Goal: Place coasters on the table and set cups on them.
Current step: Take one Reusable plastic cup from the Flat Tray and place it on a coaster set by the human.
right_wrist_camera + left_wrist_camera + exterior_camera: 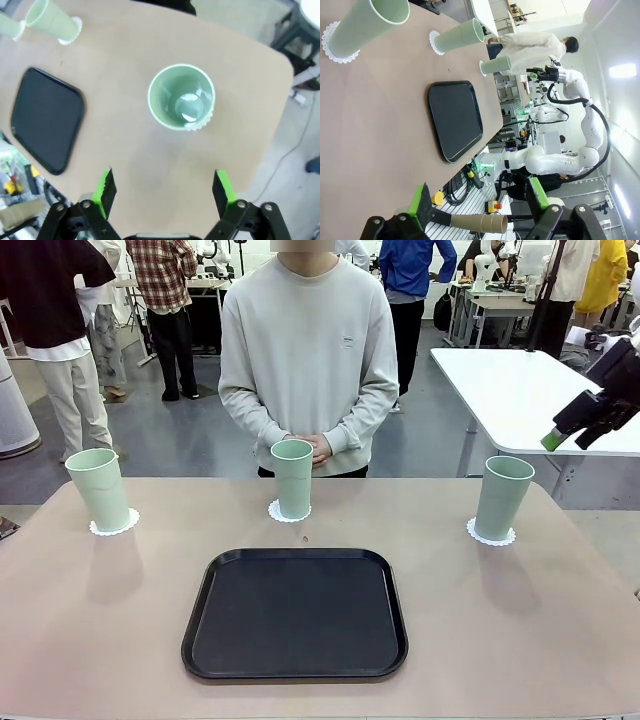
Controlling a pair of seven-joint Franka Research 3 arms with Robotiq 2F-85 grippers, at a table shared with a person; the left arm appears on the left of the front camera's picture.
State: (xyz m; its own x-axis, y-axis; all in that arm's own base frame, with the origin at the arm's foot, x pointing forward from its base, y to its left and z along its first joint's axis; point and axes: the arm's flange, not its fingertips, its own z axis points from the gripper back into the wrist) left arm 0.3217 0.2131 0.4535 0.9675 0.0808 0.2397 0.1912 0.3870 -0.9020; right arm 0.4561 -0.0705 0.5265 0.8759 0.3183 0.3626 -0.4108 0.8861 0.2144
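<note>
Looks like a robotics lab / open test hall to me. Beyond my big beige-tan tabletop point(560, 640) I see a grey hard floor, a plain white work table point(520, 390) w/ metal legs, and more tables further back w/ several people standing around. From my left wrist cam: another white jointed robot arm point(585, 125) on a stand, cable bundles, a yellow e-stop box w/ red button point(493, 205).
</note>
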